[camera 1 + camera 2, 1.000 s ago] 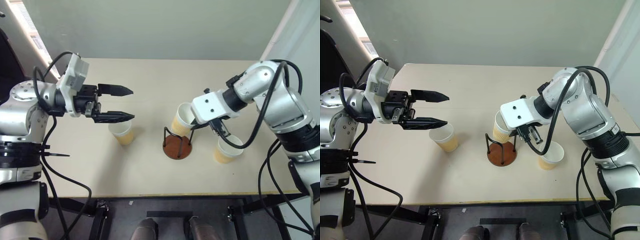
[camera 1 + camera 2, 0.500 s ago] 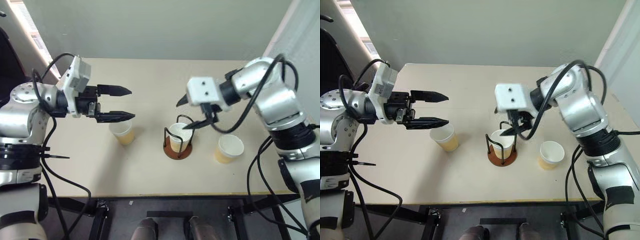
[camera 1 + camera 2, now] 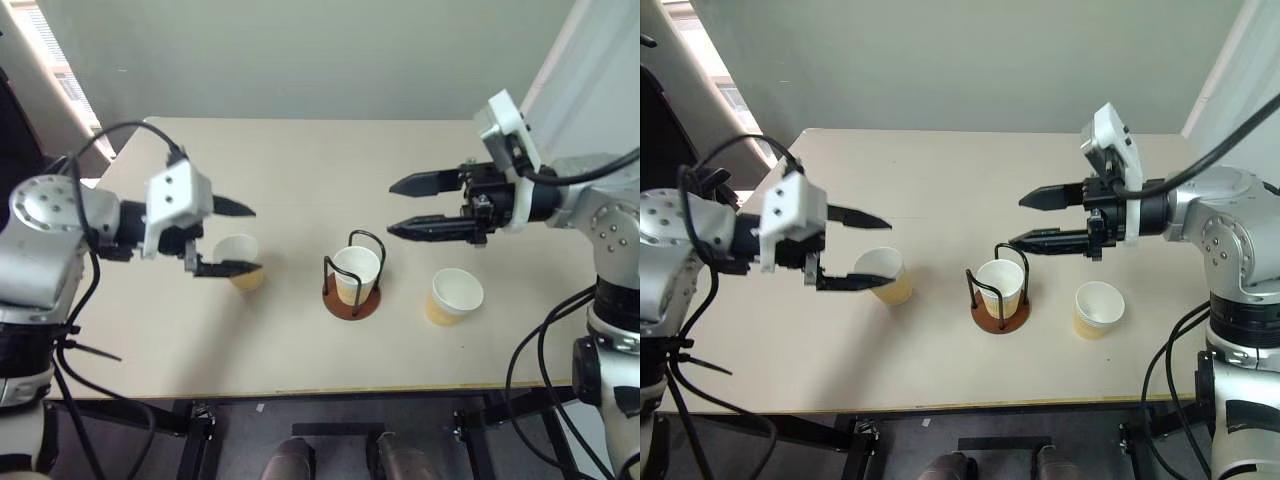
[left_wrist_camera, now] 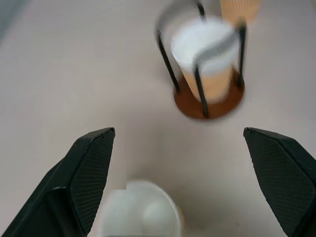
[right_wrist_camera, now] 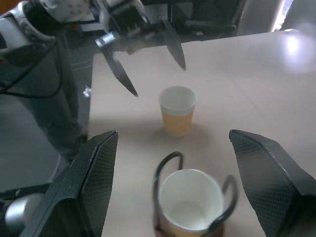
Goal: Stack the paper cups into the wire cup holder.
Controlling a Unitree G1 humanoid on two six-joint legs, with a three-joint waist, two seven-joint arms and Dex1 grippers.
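Note:
One paper cup stands upright inside the wire cup holder at mid table. A second cup stands to its left and a third to its right, both upright on the table. My left gripper is open, with its fingers either side of the left cup and just above it, holding nothing. In the left wrist view that cup lies low between the fingers, with the holder beyond. My right gripper is open and empty, level above the holder and to its right, pointing left.
The beige table has bare room behind the cups and along its front edge. A grey wall runs behind it. The right wrist view takes in the left gripper over the left cup.
The right gripper opened and let go of its cup, which now stands in the holder. It then drew back up and to the right. The left gripper sank toward the left cup.

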